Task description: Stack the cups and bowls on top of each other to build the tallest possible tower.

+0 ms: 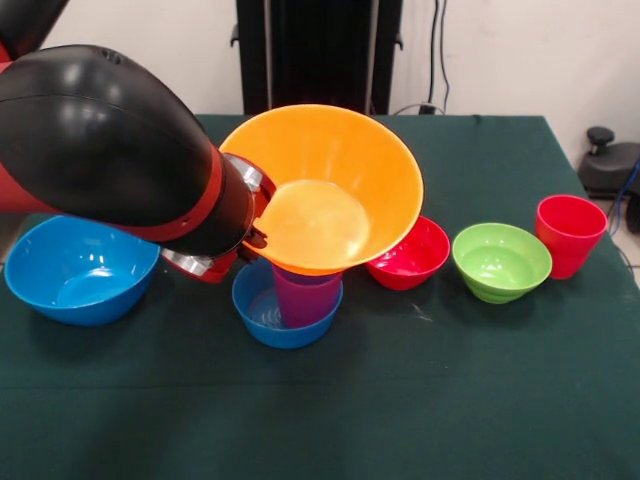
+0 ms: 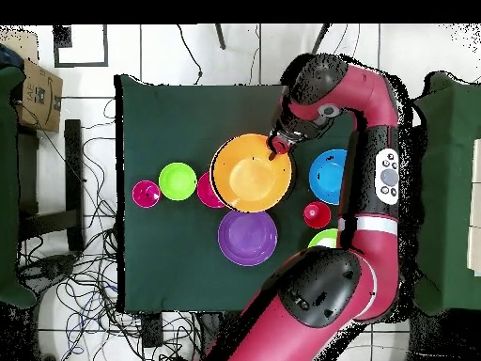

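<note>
The large yellow bowl point(image 1: 330, 180) point(image 2: 252, 173) hangs tilted, its opening turned toward the front camera. My gripper point(image 1: 257, 214) point(image 2: 278, 145) is shut on its rim. The bowl's base sits right at the mouth of the purple cup point(image 1: 303, 298), which stands upright inside the small blue bowl point(image 1: 262, 318); whether the bowl rests on the cup I cannot tell. From overhead the yellow bowl hides that cup and small bowl.
A large blue bowl point(image 1: 80, 268) point(image 2: 329, 176) lies beside the arm. On the other side stand a red-pink bowl point(image 1: 412, 255) point(image 2: 205, 191), a lime green bowl point(image 1: 500, 262) point(image 2: 178, 180) and a red cup point(image 1: 570, 235) point(image 2: 146, 194). Overhead shows a purple bowl point(image 2: 248, 237), another red cup point(image 2: 317, 214) and a green bowl point(image 2: 324, 238) by the arm.
</note>
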Motion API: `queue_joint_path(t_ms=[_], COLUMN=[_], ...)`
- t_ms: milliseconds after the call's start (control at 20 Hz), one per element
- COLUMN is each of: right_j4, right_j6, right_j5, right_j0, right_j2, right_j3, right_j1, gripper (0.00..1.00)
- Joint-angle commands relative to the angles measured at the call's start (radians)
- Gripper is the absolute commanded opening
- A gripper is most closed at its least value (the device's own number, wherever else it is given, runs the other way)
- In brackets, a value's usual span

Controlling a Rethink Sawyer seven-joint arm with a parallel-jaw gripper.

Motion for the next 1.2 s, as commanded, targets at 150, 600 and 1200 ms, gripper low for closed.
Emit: queue_joint_path(t_ms=[150, 600, 1200], right_j4=[0.02, 0.045, 0.052], right_j6=[-0.214, -0.194, -0.195], right_j5=[0.017, -0.008, -0.012], right_j0=[-0.002, -0.007, -0.001], right_j2=[0.011, 0.006, -0.006], right_j3=[0.056, 0.076, 0.074], right_j1=[0.042, 0.043, 0.039], gripper=[0.0, 1.0, 1.0])
